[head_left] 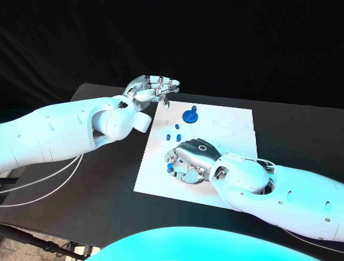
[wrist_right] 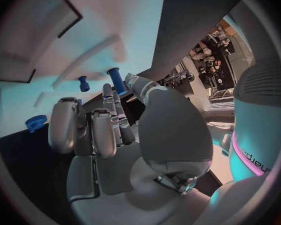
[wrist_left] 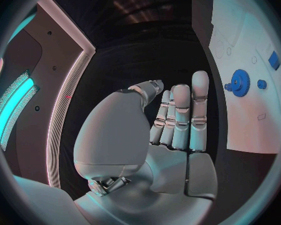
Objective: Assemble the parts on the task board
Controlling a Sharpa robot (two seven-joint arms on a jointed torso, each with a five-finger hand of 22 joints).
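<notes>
Currently the task board (head_left: 233, 142) lies mid-bench (head_left: 313, 136), white plate on black. Blue gear (head_left: 190, 116) sits on its far-left part, with 3 small blue parts (head_left: 172, 134) just near of it. Left hand (head_left: 153, 88) hovers off the board's far-left corner, above the bench; left wrist view shows its fingers (wrist_left: 181, 116) straight and side by side, nothing in the palm, so released. Right hand (head_left: 191, 161) is held well above the board's near-left area, fingers curled toward the plate, blue bits (head_left: 170, 169) showing at its fingertips; cannot tell whether it's grasping one. Right wrist view shows a blue peg (wrist_right: 84, 83) and cylinder (wrist_right: 115, 78) just beyond its fingertips
</notes>
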